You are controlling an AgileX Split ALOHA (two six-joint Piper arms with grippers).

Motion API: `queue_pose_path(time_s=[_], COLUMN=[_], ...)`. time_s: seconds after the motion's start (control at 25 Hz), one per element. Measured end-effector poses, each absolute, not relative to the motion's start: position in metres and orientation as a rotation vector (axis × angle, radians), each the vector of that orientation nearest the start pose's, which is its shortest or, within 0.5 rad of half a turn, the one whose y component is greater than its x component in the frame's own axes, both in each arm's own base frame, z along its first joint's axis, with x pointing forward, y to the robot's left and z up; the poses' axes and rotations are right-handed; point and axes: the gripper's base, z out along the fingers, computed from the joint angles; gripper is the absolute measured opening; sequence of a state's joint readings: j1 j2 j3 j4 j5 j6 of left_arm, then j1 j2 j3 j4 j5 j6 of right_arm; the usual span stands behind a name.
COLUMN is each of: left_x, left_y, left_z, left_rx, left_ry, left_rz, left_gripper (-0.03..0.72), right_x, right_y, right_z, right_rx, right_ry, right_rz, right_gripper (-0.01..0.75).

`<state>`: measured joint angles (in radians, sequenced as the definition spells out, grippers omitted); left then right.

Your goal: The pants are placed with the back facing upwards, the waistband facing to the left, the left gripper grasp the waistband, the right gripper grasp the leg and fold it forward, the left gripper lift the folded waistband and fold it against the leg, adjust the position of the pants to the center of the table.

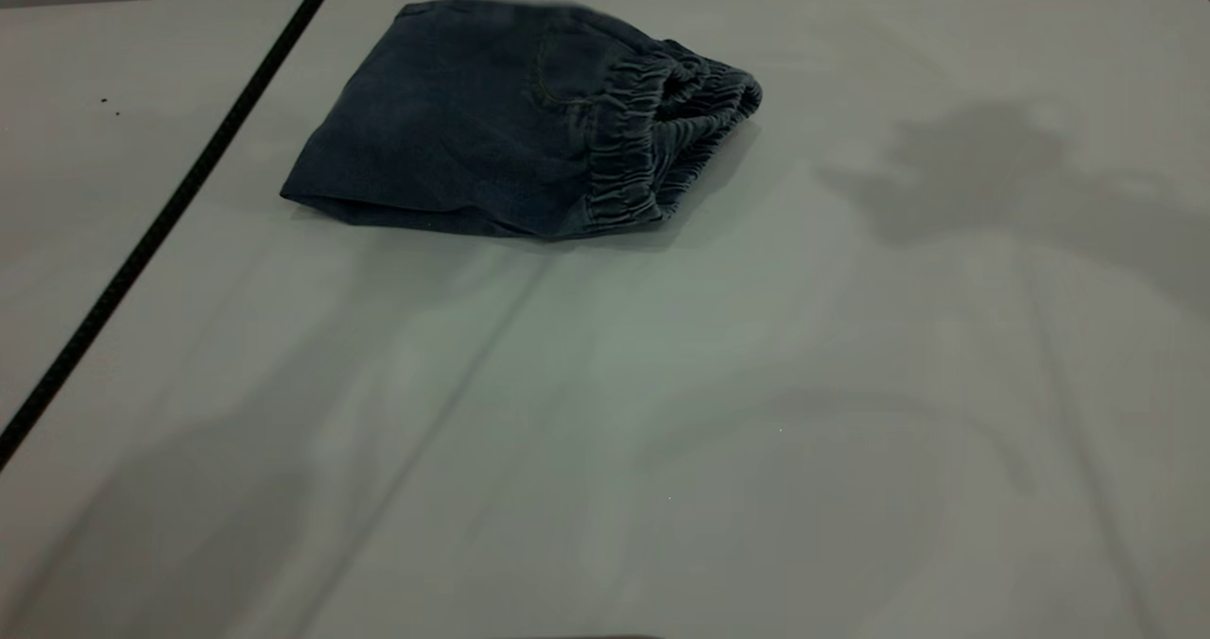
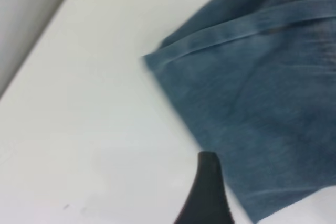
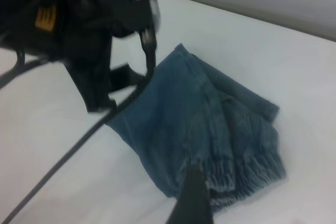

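Note:
The pants [image 1: 492, 119] lie folded into a compact dark-blue denim bundle at the far middle of the table [image 1: 662, 431]. Their gathered waistband [image 1: 662, 129] forms the bundle's right end, doubled over itself. Neither gripper appears in the exterior view. In the left wrist view a black tip of my left gripper [image 2: 207, 182] hovers beside the pants [image 2: 252, 103], near a stitched hem, with nothing held. The right wrist view shows my right gripper [image 3: 193, 198] as a black tip just before the waistband [image 3: 247, 174], and the left gripper's body [image 3: 105, 40] above the pants' [image 3: 189, 124] far side.
A black braided cord [image 1: 170, 214] runs diagonally across the table's left part, from the far edge toward the near left. It also trails from the left arm in the right wrist view [image 3: 63, 161]. Arm shadows fall on the table's right and near parts.

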<state>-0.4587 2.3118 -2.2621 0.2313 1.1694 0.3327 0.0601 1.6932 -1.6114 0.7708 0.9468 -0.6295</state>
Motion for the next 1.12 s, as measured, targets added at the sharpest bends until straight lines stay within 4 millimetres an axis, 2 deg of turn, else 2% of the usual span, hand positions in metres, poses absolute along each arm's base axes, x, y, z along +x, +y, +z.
queue_pose_path(time_s=[0.08,0.16,0.36,0.52,0.64,0.76,0.88,1.0,1.12], left_x=[0.469,0.473,0.48,0.478,0.476,0.474,0.467,0.458,0.455], left_y=[-0.203,-0.204,-0.211,-0.211,-0.213,-0.219,-0.233,-0.25,-0.257], left_z=[0.245,0.224,0.136,0.086,0.073,0.073,0.074,0.074,0.081], left_rx=[1.074,1.094,1.338,1.45,1.414,1.203,1.023,1.004,1.017], left_ry=[2.478,2.517,2.602,2.657,2.703,2.8,2.873,2.882,2.86], left_rz=[0.278,0.255,0.237,0.23,0.183,0.098,0.017,-0.023,-0.004], left_gripper=[0.546,0.546,0.546,0.546,0.546,0.546,0.546,0.547,0.547], right_x=[0.373,0.373,0.373,0.373,0.371,0.366,0.36,0.356,0.351], right_y=[0.074,0.074,0.074,0.074,0.074,0.074,0.074,0.073,0.073], right_z=[0.369,0.369,0.369,0.369,0.371,0.378,0.388,0.393,0.399], right_rx=[-0.487,-0.487,-0.487,-0.489,-0.49,-0.495,-0.5,-0.503,-0.509], right_ry=[2.221,2.221,2.222,2.223,2.219,2.2,2.176,2.161,2.148], right_rz=[0.673,0.673,0.679,0.68,0.679,0.673,0.665,0.66,0.658], right_gripper=[0.565,0.565,0.565,0.565,0.565,0.565,0.565,0.565,0.565])
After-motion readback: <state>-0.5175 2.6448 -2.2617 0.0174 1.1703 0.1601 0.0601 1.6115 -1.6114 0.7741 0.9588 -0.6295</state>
